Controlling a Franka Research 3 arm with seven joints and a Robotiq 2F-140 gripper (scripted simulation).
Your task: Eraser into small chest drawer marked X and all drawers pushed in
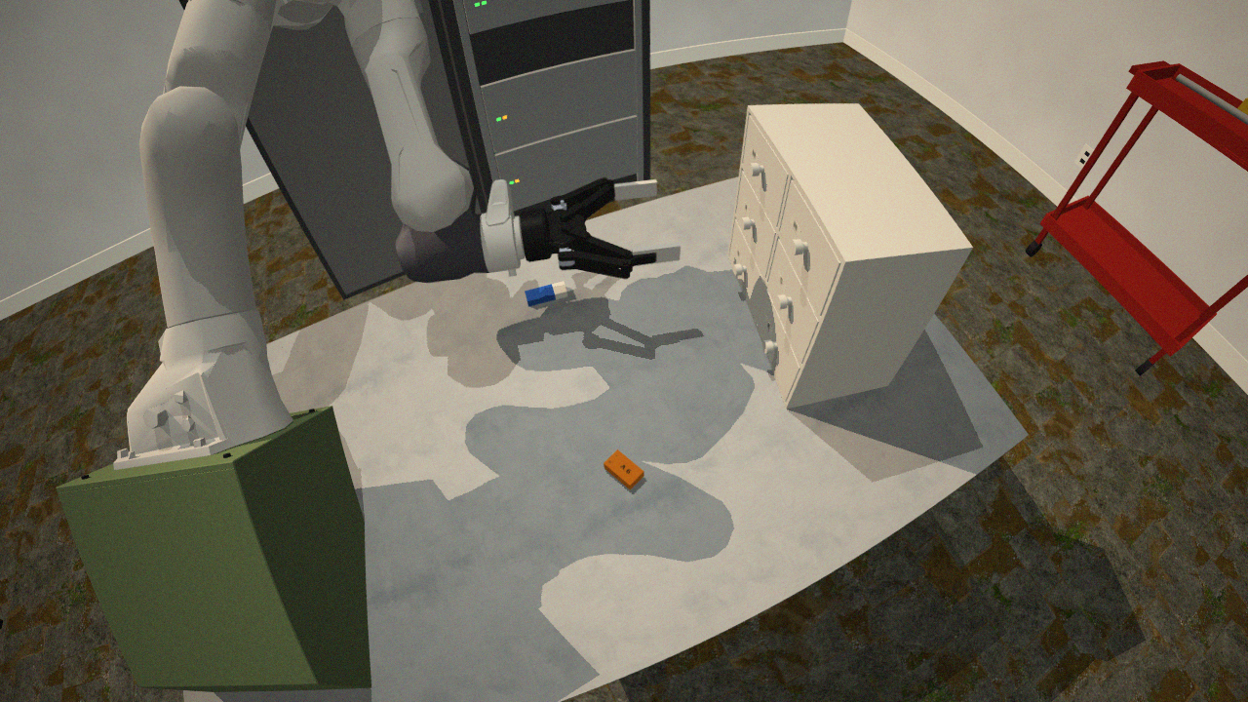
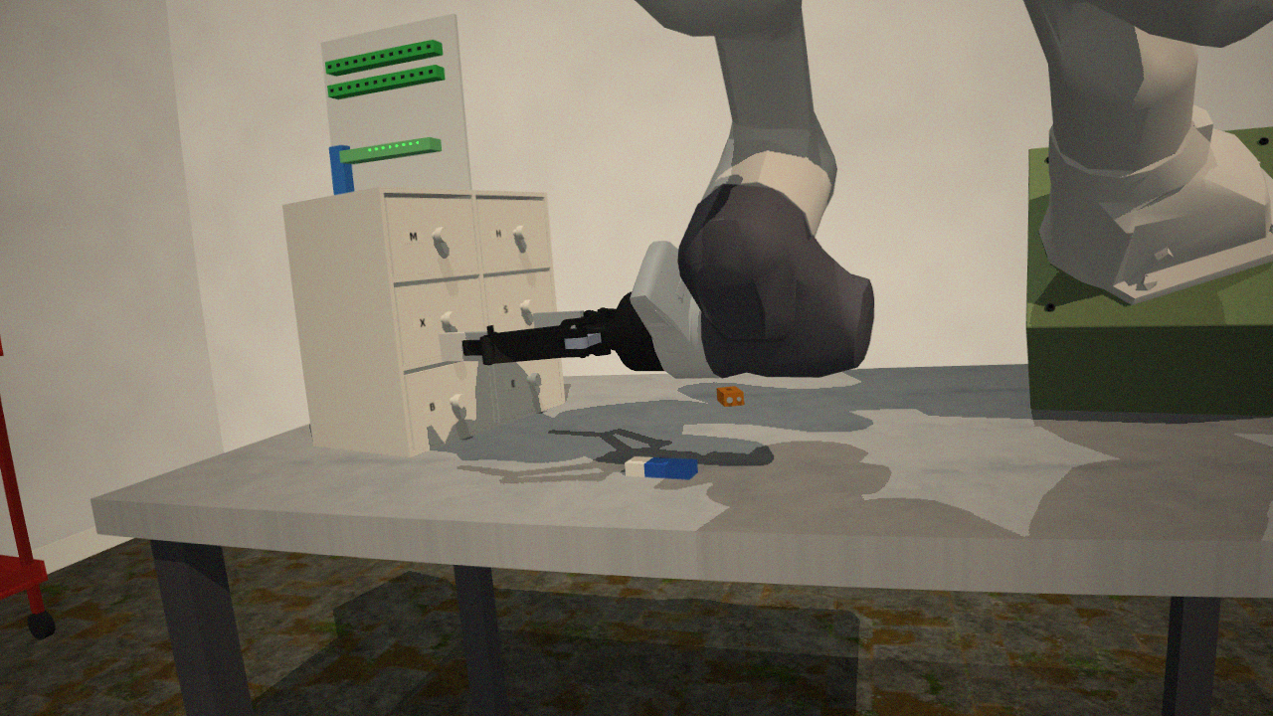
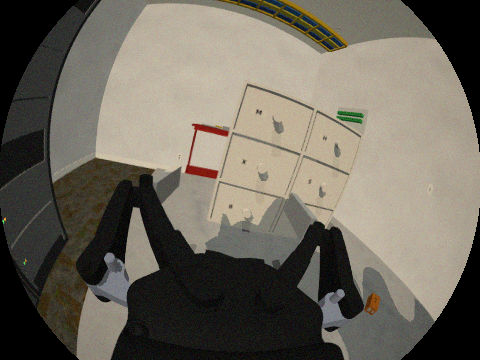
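The eraser [image 1: 546,292], blue with a white end, lies flat on the table, below my wrist and behind the fingertips; it also shows in the exterior view [image 2: 660,468]. The cream chest [image 1: 838,244] stands upright with six drawers, all pushed in. The drawer marked X [image 2: 436,320] is the middle one of the left column, seen ahead in the wrist view [image 3: 260,167]. My gripper [image 1: 643,222] [image 2: 466,347] is open wide and empty. It points level at the chest front, at about the X drawer's height, a short gap away from it.
A small orange block [image 1: 624,469] lies on the table nearer the front edge. The green robot base [image 1: 217,559] stands at the left corner. A grey server rack [image 1: 540,96] is behind the table, a red cart [image 1: 1143,217] on the floor at right.
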